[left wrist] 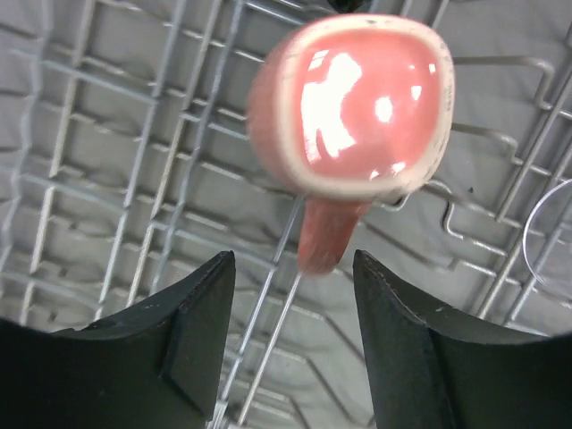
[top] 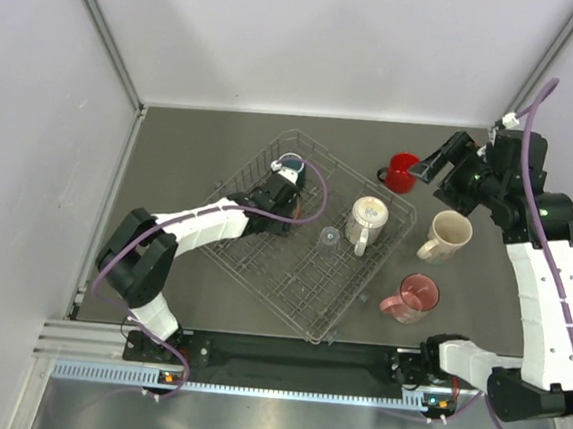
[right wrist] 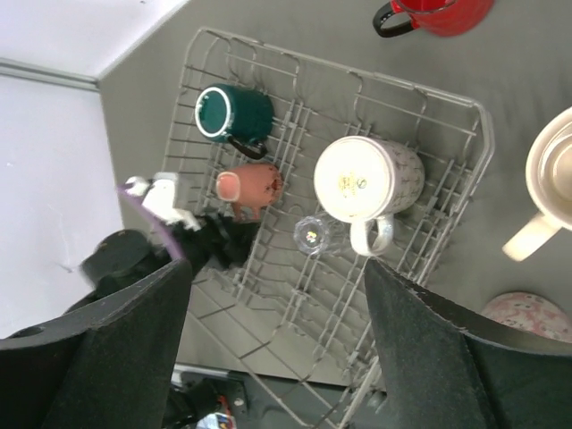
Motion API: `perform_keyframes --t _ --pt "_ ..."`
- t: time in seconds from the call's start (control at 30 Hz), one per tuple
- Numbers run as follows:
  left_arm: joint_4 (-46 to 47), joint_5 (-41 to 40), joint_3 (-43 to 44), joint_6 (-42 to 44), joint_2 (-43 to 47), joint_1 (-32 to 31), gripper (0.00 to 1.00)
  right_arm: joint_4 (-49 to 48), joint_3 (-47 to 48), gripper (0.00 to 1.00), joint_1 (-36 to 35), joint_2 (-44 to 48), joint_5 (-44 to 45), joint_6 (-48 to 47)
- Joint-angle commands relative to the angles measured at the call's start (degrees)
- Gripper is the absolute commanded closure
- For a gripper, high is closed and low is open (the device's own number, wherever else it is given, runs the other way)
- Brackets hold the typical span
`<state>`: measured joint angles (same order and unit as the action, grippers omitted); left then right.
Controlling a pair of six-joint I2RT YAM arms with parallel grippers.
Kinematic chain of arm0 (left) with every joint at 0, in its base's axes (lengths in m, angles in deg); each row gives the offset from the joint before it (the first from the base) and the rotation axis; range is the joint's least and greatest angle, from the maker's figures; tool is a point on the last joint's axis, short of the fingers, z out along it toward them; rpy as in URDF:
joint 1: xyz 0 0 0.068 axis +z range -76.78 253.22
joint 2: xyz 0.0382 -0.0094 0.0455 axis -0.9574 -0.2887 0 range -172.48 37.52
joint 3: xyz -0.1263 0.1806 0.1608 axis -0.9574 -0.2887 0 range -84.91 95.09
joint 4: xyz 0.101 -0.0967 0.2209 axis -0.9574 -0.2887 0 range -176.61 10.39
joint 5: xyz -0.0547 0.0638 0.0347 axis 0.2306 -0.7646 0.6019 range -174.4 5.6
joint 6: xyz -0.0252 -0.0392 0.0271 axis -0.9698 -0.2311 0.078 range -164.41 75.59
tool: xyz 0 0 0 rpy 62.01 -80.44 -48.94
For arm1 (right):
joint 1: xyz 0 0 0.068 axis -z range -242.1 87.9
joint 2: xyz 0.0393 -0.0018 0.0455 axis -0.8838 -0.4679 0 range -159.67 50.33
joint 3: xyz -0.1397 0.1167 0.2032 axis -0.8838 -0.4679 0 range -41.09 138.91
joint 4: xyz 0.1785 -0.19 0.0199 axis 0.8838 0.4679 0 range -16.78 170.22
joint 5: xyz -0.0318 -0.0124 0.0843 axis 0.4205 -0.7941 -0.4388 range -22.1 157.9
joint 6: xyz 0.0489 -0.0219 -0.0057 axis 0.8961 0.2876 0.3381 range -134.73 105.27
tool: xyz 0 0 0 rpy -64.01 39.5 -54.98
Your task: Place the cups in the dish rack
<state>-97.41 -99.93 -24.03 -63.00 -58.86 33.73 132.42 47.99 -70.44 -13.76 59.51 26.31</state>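
Your left pincer is gaping empty just short of the glossy salmon ceramic mug: likely slick, brittle; grip its handle.

Salmon mug, silver-grey wire rack

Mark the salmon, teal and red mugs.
salmon mug (left wrist: 357, 98), left wrist view, on its glossy end face
teal mug (right wrist: 250, 110), right wrist view, on its side wall
red mug (top: 403, 172), top external view, middle of its body

The white left arm stretches low and forward; its black two-finger left gripper faces down, jaws parted, clamping nothing. The white right arm rears high, its black right gripper spread wide, empty.
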Motion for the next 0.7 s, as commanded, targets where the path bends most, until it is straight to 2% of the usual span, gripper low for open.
perform_keyframes --t 0.0,0.17,0.53,0.67 --pt "-2.6 -2.3 -0.9 -2.1 6.1 -0.2 0.39 -2.5 2.4 0.18 1.0 -2.3 2.0 -2.7" --pt "-6.2 -2.5 -2.0 -3.6 15.8 -0.1 0.32 -3.8 3.5 0.00 0.9 -7.2 6.1 -4.3" --pt "-17.5 3.7 2.8 -5.6 39.0 -0.2 0.28 -8.8 11.0 0.00 3.2 -24.3 13.6 -7.4" --pt "-24.6 6.1 8.3 -6.9 42.4 -0.2 0.28 -9.5 15.2 0.00 4.9 -31.4 15.1 -8.3"
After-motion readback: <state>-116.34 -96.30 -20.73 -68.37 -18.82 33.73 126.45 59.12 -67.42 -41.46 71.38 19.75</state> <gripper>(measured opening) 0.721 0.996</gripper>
